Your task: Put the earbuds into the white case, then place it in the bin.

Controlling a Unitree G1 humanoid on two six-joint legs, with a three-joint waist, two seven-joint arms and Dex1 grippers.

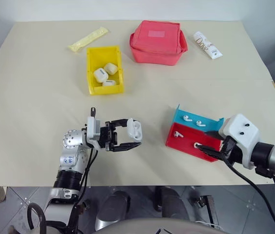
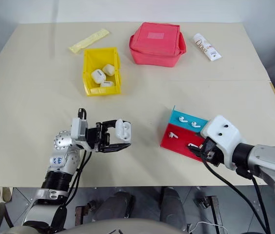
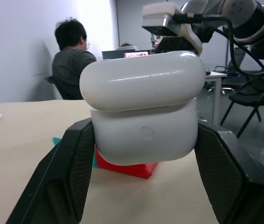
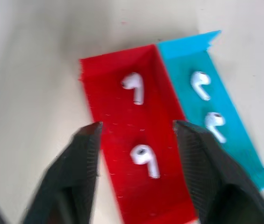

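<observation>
Left gripper (image 1: 133, 138): pinching the white case (image 1: 134, 129), lid ajar, above the table (image 1: 30, 112). Right gripper (image 4: 139, 133): fingers spread, empty, over 1 of 4 earbuds (image 4: 145, 158) in the red-and-blue tray (image 1: 183, 142).

An office or lab: behind the bench (image 3: 24, 140), a person (image 3: 73, 65) sits facing a monitor (image 3: 122, 54), with office chairs (image 3: 251, 95) nearby.
</observation>
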